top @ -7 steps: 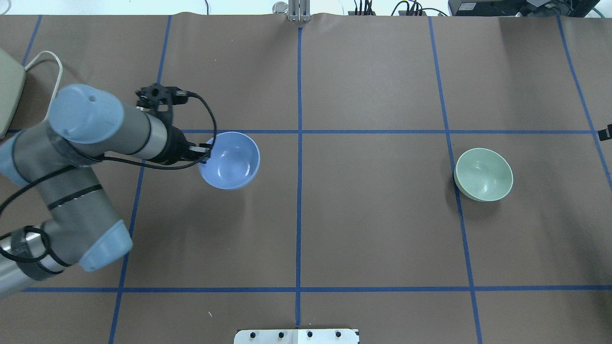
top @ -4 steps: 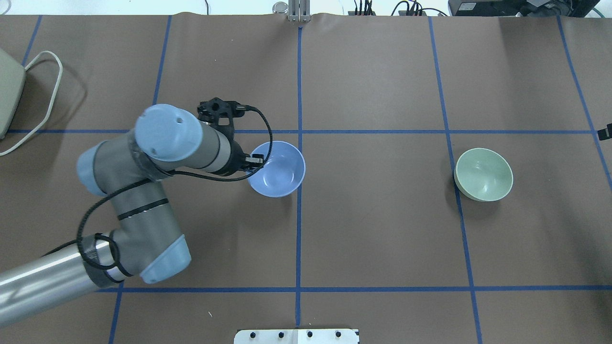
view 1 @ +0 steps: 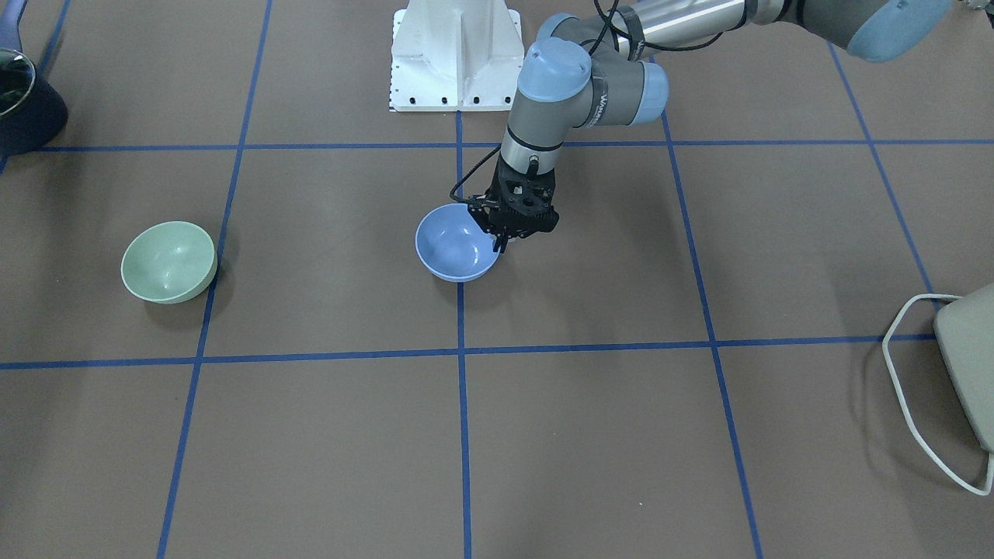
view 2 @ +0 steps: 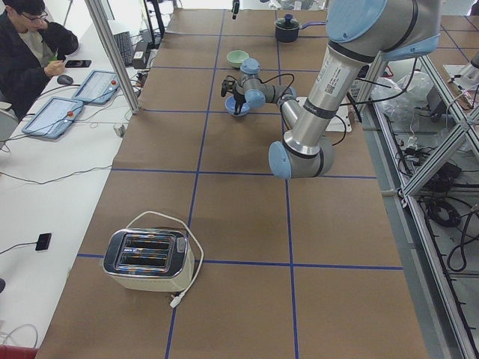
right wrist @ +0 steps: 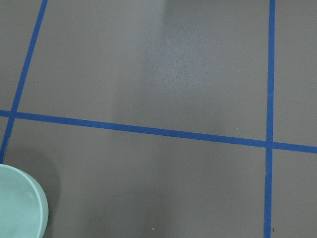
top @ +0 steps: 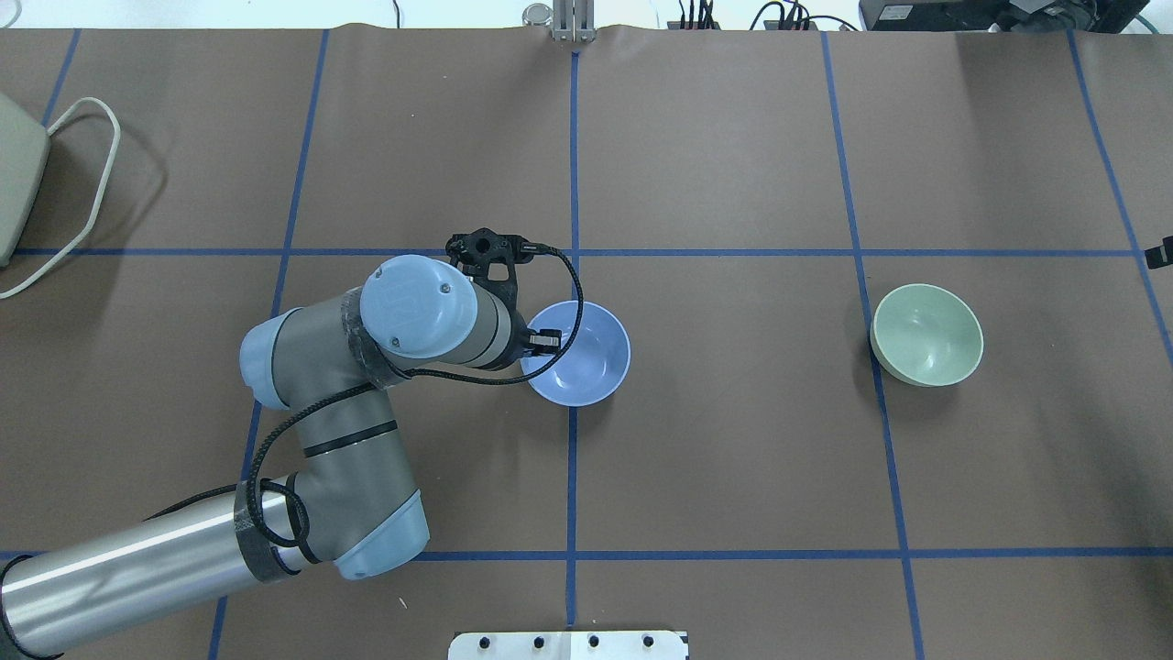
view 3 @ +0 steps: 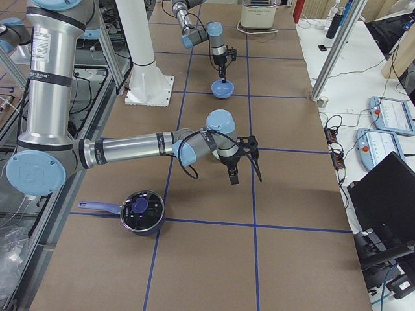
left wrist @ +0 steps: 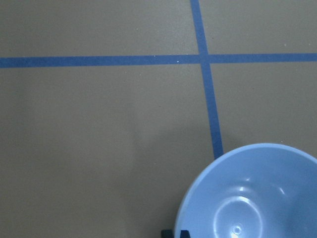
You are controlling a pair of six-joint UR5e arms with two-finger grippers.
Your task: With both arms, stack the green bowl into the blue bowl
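The blue bowl [top: 586, 357] is at the table's middle, on the centre tape line. It also shows in the front view [view 1: 450, 247] and fills the lower right of the left wrist view [left wrist: 247, 198]. My left gripper [top: 542, 342] is shut on the bowl's left rim, and it also shows in the front view [view 1: 501, 237]. I cannot tell whether the bowl touches the table. The green bowl [top: 926, 335] sits upright and alone on the right, and its edge shows in the right wrist view [right wrist: 17, 206]. My right gripper [view 3: 233, 176] hangs above bare table beside it; it is open.
A toaster [view 2: 146, 258] with a white cord stands at the table's left end. A dark pot [view 3: 139, 210] with a lid and handle sits at the right end. The white base pedestal [view 1: 454, 54] is at the near middle edge. An operator [view 2: 30, 45] sits beside the table.
My left arm has carried the blue bowl to the right, from the left part of the table to the centre line. The green bowl has not moved.
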